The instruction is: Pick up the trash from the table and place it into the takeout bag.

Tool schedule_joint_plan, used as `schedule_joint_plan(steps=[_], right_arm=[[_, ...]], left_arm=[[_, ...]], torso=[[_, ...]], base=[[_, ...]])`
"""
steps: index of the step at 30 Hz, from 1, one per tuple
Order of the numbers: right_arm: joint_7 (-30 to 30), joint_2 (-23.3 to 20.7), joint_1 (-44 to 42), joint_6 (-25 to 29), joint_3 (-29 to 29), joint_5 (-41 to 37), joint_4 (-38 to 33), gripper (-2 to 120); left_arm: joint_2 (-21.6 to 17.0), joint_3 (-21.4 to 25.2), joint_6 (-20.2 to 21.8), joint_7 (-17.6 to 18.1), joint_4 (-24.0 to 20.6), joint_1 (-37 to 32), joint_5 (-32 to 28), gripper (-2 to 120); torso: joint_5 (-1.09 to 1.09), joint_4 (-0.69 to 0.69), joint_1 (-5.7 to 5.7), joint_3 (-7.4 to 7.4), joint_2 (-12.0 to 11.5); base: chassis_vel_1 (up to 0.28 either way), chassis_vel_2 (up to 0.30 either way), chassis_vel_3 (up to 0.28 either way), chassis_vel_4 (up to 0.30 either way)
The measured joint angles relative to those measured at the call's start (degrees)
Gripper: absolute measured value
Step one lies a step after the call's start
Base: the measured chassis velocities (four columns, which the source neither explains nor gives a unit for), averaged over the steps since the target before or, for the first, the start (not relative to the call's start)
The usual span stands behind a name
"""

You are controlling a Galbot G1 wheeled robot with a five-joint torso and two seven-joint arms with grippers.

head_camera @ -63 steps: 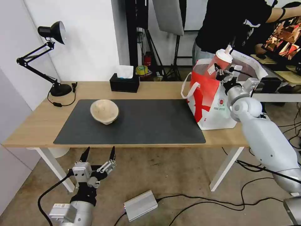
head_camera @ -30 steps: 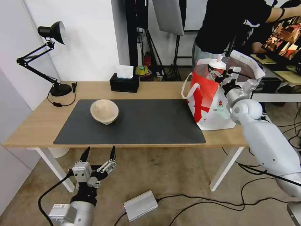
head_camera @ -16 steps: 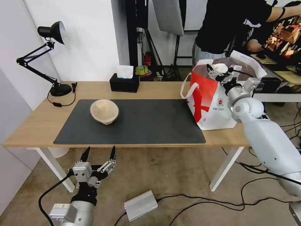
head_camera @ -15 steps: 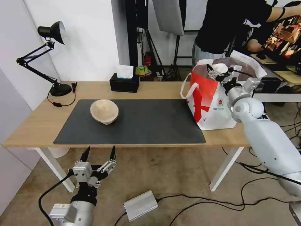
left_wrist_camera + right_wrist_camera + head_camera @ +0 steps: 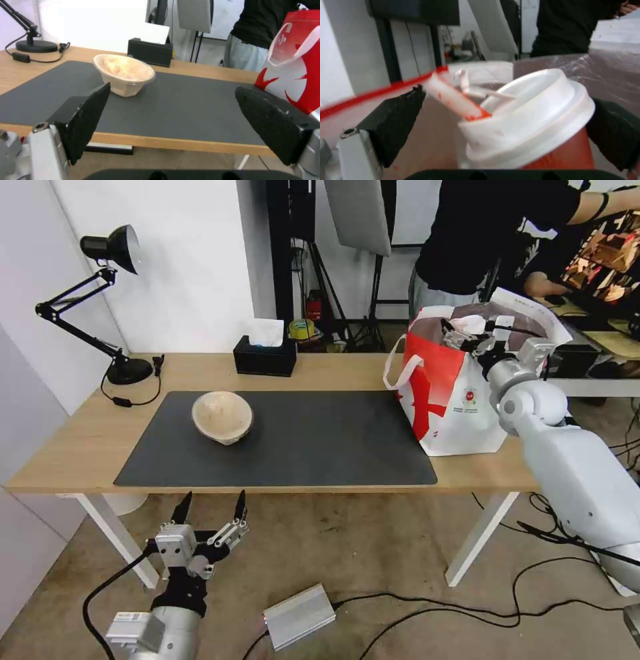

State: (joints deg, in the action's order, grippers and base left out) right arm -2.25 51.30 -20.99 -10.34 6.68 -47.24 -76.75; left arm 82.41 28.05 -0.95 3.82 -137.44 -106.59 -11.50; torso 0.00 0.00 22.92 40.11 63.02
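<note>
Lowered since two seconds ago, the red cup (image 5: 533, 120) now sits inside the takeout bag (image 5: 453, 400) at upper right, only its white lid above the rim. Right gripper (image 5: 470, 330) reaches over the opening, jaws spread beside the cup. Left gripper (image 5: 208, 510) hangs open below the table (image 5: 320, 370) edge; beige bowl (image 5: 222, 417) rests on the mat (image 5: 320, 447).
</note>
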Motion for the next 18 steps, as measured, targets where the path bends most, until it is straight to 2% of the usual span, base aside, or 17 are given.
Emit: schedule_joint_plan(steps=[10,15,18], right_arm=[[-3.4,-2.5,2.9,-7.9,-2.5,0.6,-2.9,100],[-4.2,-3.3,3.9,-9.9,-3.4,0.4,-3.8,100],[-5.0,-4.2,5.3,-13.3,-4.1,-0.5,-4.6,100]], left_arm=[[0.3,-0.2,0.0,0.0,0.0,-0.1,0.1,100],[0.3,-0.2,0.0,0.0,0.0,-0.1,0.1,100],[0.4,-0.3,0.0,0.0,0.2,0.0,0.1,100]], torso=[[0.0,0.0,0.0,0.0,0.0],[0.0,0.0,0.0,0.0,0.0],[0.0,0.0,0.0,0.0,0.0]], base=[[0.0,0.0,0.0,0.0],[0.0,0.0,0.0,0.0],[0.0,0.0,0.0,0.0]])
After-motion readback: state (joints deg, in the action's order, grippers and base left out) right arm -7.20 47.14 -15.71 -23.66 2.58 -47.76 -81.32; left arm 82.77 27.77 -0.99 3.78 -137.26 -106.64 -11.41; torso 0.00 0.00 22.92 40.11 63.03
